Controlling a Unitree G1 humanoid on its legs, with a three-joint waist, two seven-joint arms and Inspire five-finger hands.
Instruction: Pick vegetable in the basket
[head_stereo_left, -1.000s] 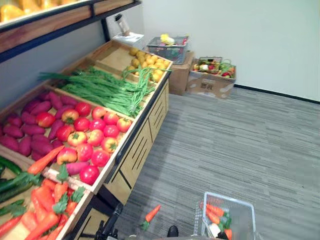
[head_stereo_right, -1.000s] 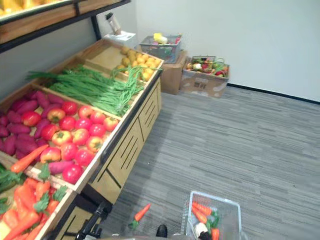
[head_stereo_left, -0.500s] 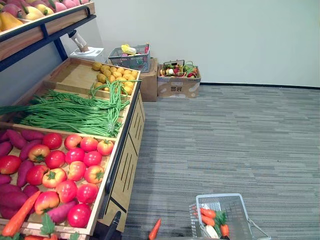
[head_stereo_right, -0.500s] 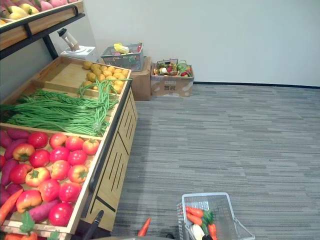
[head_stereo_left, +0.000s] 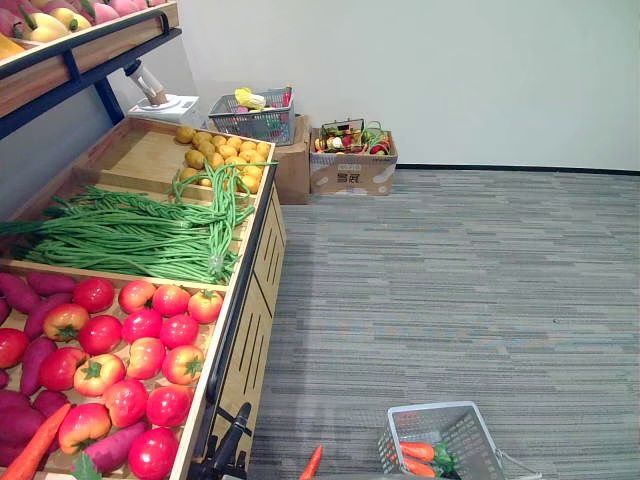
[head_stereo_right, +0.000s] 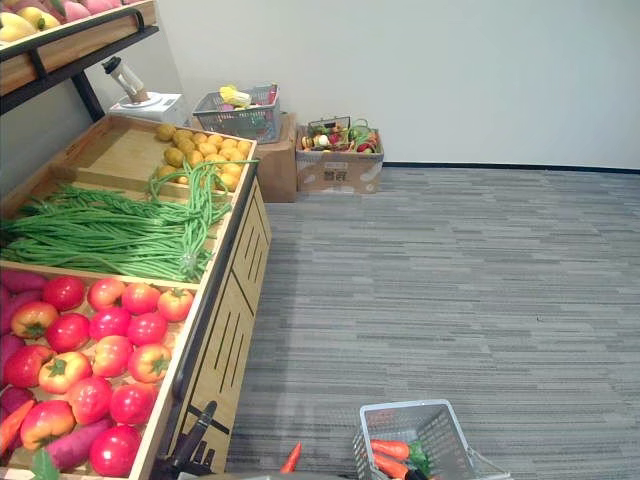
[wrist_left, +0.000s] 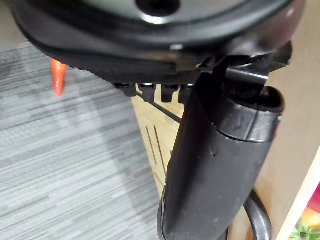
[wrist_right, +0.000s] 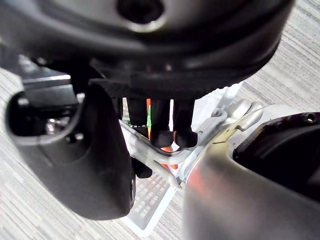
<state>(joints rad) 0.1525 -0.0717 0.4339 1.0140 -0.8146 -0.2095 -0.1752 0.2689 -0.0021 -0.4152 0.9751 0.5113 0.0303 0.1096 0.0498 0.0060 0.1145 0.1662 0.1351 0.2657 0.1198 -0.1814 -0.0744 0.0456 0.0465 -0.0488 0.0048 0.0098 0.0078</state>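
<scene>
Your right hand (wrist_right: 97, 165) has its fingers (wrist_right: 162, 127) curled round the handle (wrist_right: 150, 152) of the basket (head_stereo_left: 432, 411), low at your right with carrots (head_stereo_left: 418, 452) inside; how the left hand's (wrist_left: 220, 165) fingers stand, I cannot tell. One stray carrot (head_stereo_left: 312, 462) lies on the floor beside the stand (head_stereo_left: 262, 320), so swinging the basket may spill more.

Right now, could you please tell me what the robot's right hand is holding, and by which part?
The right hand holds the basket by its handle, with its fingers curled round it.
</scene>
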